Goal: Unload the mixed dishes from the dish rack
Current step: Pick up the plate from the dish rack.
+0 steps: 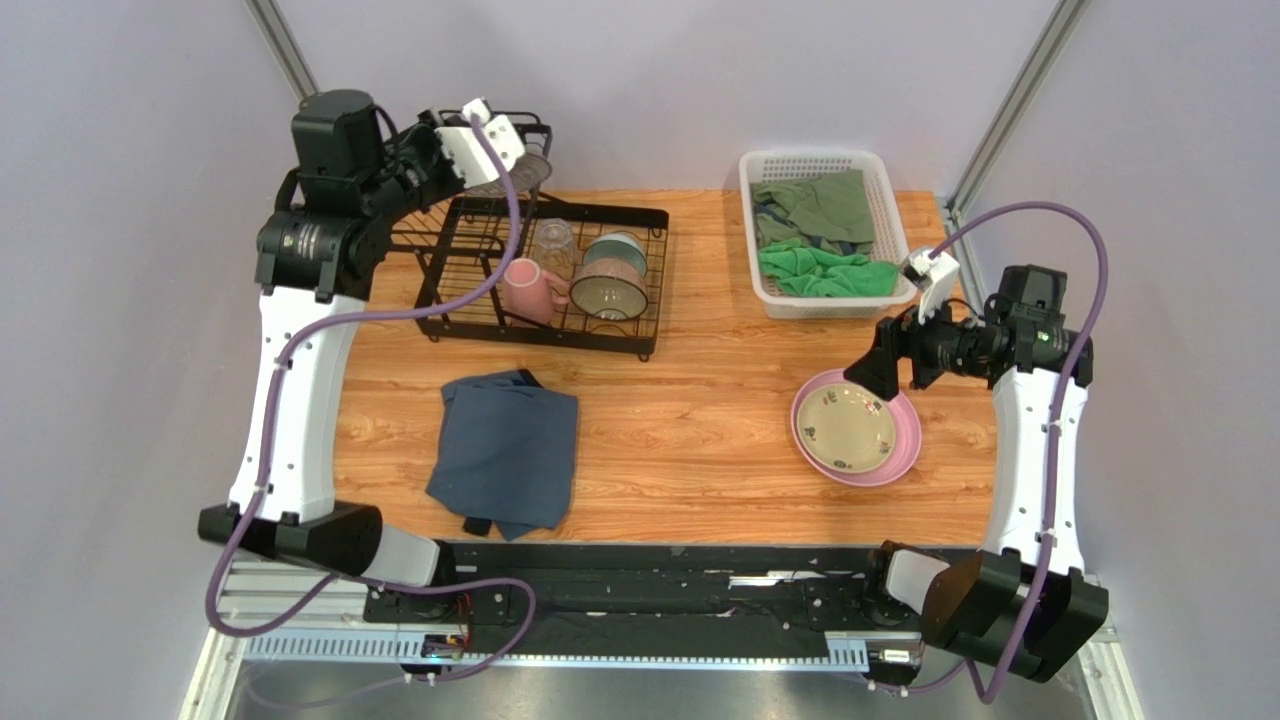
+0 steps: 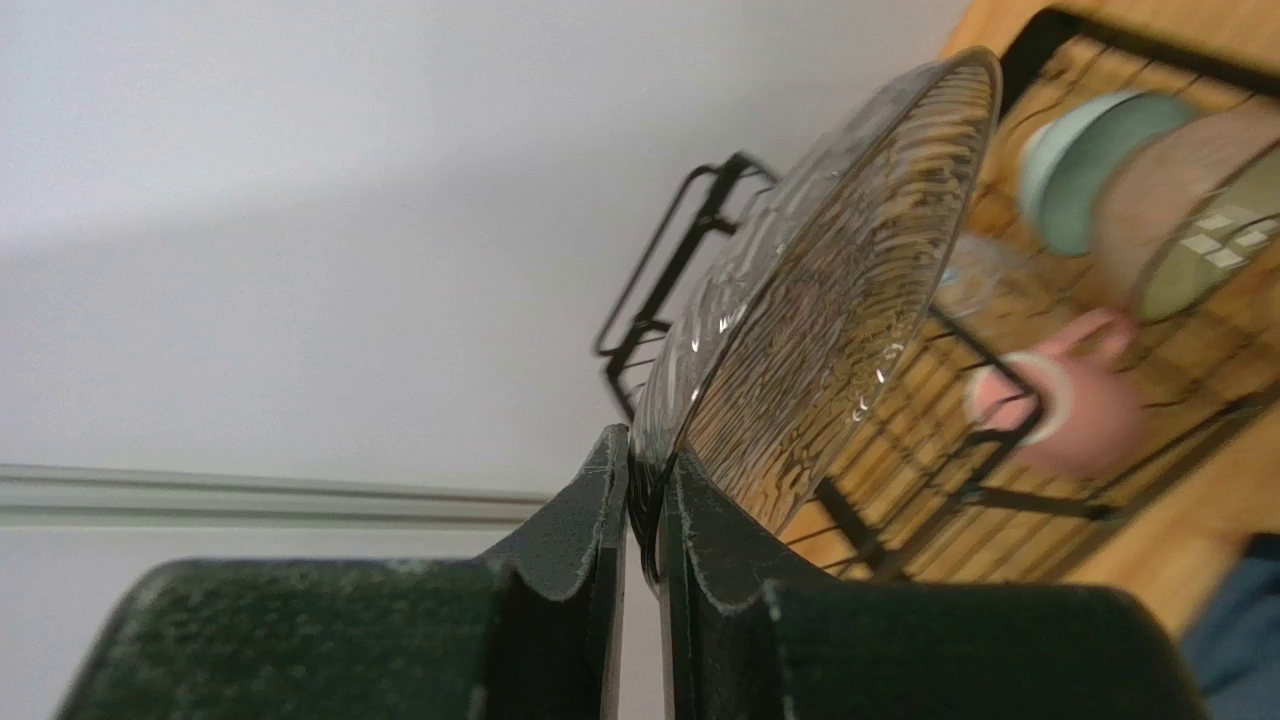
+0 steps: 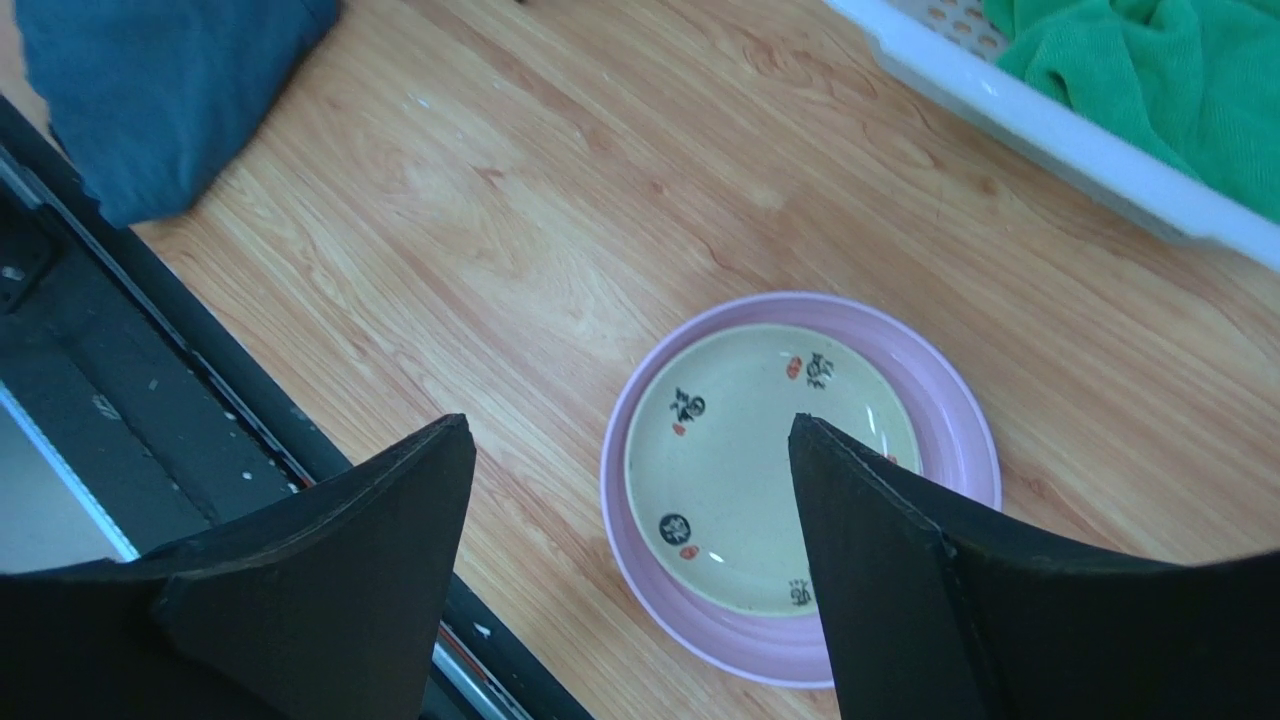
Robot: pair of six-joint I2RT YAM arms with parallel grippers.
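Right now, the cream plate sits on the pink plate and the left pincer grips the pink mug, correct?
Not the pink mug: the left wrist view shows the left pincer gripping a clear glass dish. The cream plate does sit on the pink plate.

The pink mug (image 2: 1074, 413) and the bowl (image 2: 1157, 195), apparently edge-cropped, are blurred in the left wrist view.

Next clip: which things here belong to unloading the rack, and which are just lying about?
Job: rack, glass plate in left gripper, mug, bowl, glass, pink plate, cream plate.
Lying about: blue cloth, basket, green cloths.
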